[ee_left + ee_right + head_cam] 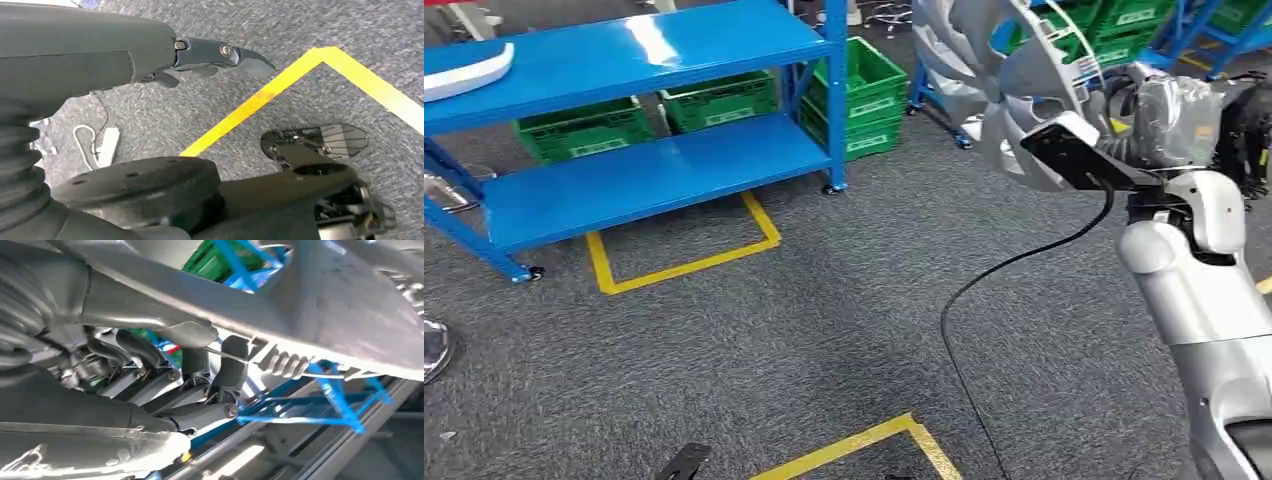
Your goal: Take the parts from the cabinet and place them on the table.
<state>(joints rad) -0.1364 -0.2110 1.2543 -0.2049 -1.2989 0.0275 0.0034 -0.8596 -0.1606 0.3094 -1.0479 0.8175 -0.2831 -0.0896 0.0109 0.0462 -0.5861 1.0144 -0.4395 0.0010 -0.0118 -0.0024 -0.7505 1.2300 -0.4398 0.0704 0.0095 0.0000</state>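
At the near edge of the head view, grey carpet (824, 330) runs underfoot, with a corner of yellow floor tape (864, 445) marked on it. On the near right, the robot's silver right arm (1199, 290) rises from the lower corner, and a black cable (1014, 265) loops down from it to the floor.

At the top of that arm, the right hand (1169, 120) is raised and grasps a large silver-grey part (1004, 90), a round piece with curved fan-like blades, held up in the air at the upper right, well above the floor. In the right wrist view, the dark fingers (232, 365) curl against the pale underside of the part (325, 305) while the thumb presses from the other side.

The left hand (150, 65) hangs low over the carpet near a yellow tape line (280, 95). Its fingers reach out straight and apart, with nothing in them. A white power strip (107, 145) lies on the floor beyond it.

Farther back on the left stands a blue shelving unit (634, 175) with a white object (464, 70) on its upper shelf. Green crates (724, 100) sit behind and under it, and more green crates (1124, 20) are stacked at the far right.
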